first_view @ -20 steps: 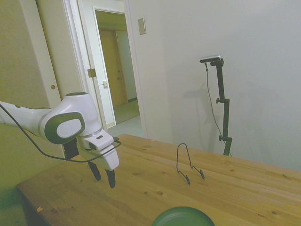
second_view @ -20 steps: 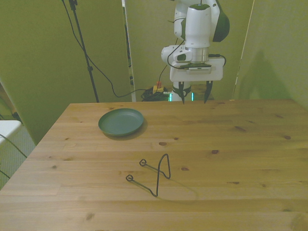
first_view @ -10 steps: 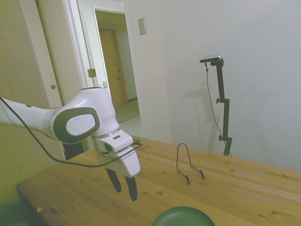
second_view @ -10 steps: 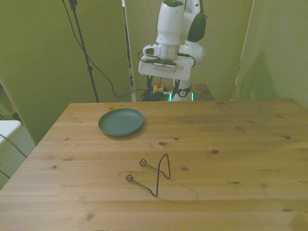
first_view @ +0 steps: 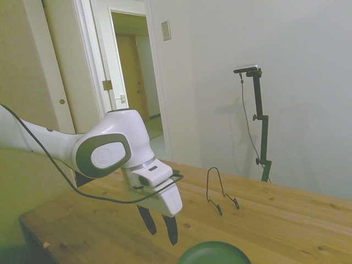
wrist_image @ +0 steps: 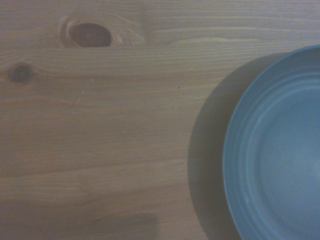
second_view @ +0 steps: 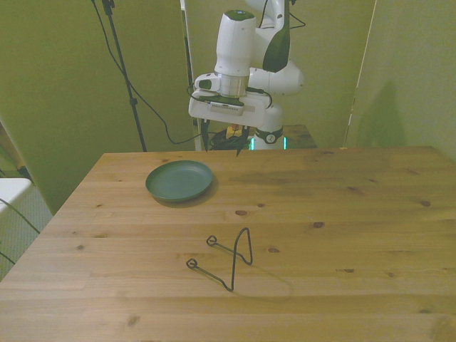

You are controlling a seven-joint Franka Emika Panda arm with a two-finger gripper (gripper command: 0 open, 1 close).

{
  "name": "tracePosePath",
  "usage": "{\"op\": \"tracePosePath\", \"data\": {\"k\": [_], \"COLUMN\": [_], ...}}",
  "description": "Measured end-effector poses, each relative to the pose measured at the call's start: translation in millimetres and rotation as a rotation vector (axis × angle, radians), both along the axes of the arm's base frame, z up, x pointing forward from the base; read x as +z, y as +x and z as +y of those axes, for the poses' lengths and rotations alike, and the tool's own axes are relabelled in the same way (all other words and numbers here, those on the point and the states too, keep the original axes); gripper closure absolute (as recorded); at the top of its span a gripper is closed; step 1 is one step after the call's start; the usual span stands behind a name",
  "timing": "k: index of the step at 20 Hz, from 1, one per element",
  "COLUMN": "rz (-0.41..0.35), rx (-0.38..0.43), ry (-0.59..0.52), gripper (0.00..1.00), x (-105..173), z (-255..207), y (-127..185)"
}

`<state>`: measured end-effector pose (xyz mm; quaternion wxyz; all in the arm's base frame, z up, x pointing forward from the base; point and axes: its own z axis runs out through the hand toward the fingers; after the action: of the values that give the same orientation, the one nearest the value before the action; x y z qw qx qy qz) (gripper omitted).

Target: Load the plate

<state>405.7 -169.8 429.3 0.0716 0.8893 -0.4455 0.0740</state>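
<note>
- The plate (second_view: 179, 180) is lying flat on the table (second_view: 342, 214), toward the front view's left.
- The gripper (first_view: 160, 224) is hovering above the table near the plate, fingers parted, holding nothing.
- The wire stand (second_view: 226, 258) is standing well apart.

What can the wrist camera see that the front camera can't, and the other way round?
Only the wrist view shows close detail: the rings inside the plate and dark knots in the table beside it.

Only the front view shows the whole scene: the arm with its open end effector hanging above the table's far edge behind the plate, and the black wire stand nearer the camera, standing empty.

Both show the green plate lying flat on the wooden table.
</note>
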Motion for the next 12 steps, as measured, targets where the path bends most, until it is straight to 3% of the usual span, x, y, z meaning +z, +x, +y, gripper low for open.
{"op": "tracePosePath", "data": {"k": [12], "rz": [0.021], "rx": [-0.009], "ry": [-0.101], "gripper": [0.00], "x": [-59], "z": [-27], "y": [6]}}
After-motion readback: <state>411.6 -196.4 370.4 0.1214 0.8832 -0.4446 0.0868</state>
